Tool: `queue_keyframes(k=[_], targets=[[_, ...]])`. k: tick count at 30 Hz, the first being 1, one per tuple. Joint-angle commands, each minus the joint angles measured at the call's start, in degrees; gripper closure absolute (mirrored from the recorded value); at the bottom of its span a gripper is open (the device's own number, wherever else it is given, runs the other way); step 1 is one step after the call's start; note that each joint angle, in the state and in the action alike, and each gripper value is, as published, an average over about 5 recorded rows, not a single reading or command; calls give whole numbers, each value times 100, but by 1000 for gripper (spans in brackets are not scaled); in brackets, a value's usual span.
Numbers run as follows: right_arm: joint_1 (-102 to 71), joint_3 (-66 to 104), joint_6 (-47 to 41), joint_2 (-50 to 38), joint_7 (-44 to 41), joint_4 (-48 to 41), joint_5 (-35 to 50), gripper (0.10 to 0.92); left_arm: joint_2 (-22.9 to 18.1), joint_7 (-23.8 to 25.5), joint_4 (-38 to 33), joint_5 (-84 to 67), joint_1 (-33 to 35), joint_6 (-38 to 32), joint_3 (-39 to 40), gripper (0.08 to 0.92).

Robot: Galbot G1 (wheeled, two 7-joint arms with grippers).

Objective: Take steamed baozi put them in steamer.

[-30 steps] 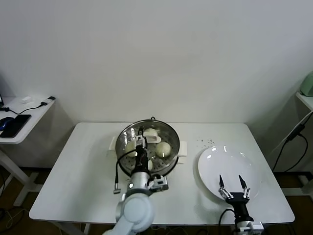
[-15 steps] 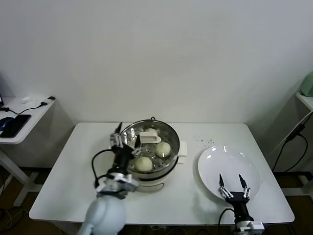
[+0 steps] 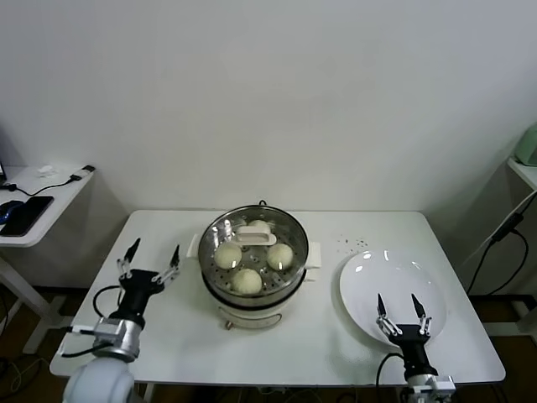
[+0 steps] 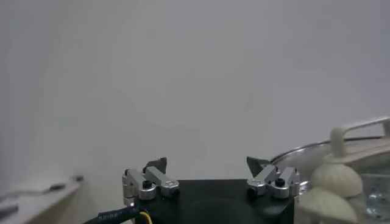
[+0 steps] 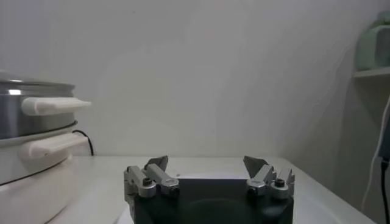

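We count four steamed baozi [image 3: 247, 280] already in the steamer [image 3: 294, 235] at frame centre, and the plate [image 3: 369, 298] at lower right is bare — the loading looks done. Left gripper [image 3: 152, 259] and right gripper [image 3: 401, 314] hover spread and empty, both clear of the pot.

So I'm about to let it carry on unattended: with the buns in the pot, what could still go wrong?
The baozi nearest the front sits close to the steamer rim, so a knock might push it against the side. The open left gripper hangs beside the steamer's handle and could catch it if it swings back in. The plate lies near the table edge with the open right gripper just over it; a low move might shove it off.
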Motion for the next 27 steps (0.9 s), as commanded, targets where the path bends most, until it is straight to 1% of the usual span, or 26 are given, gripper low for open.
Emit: queue_keyframes(k=[1,7,15,27], targets=[[16,-8,9,-9,25,-20,7,203,322,203,1338,-1633,464,-1845,-497,177],[30,-26,-49,-19,-44,-67,74,202,209,216,1507,-1377,421,-1904,-252,177],[41,-52,-66,-21,-62,-114,70,202,104,247,1564,-1097,410,-1774,-4,177],[67,-29,-62,8,-66,-97,93,202,-32,248,1424,-965,476,-1608,156,177]])
